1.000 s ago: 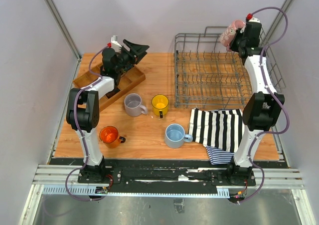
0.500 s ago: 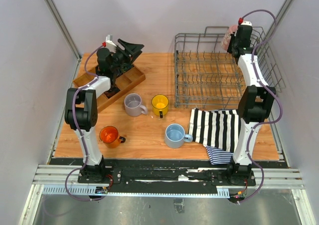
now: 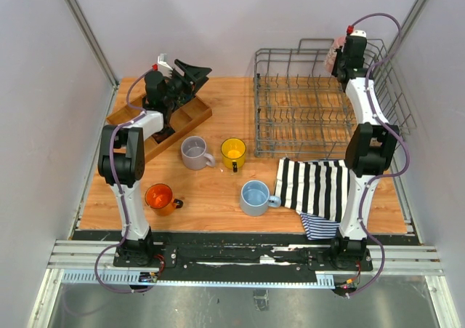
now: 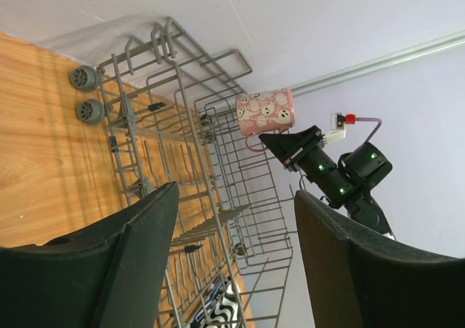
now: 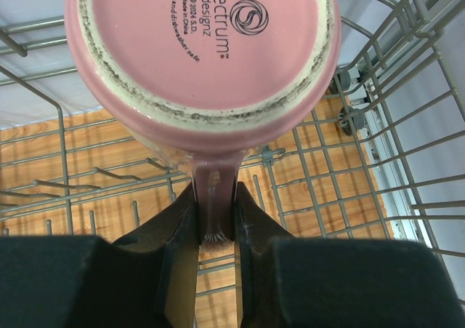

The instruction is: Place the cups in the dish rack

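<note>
Orange handled mug [image 3: 158,196] stands near-left on the wooden counter [image 3: 211,197]. Behind it, the left claw [image 3: 192,72] hangs open over a compartmented wooden tray [image 3: 192,117]. Rightward stand a grey mug [image 3: 194,152], a yellow mug [image 3: 233,150] and a light blue mug [image 3: 254,197]. At the far-right corner of the grey wire dish rack [image 3: 305,111], the right claw [image 5: 215,215] pinches the pink mug [image 5: 203,44] by its handle.

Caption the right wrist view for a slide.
Right gripper pinches the pink mug by its handle, base toward the camera, over the wire dish rack.
</note>
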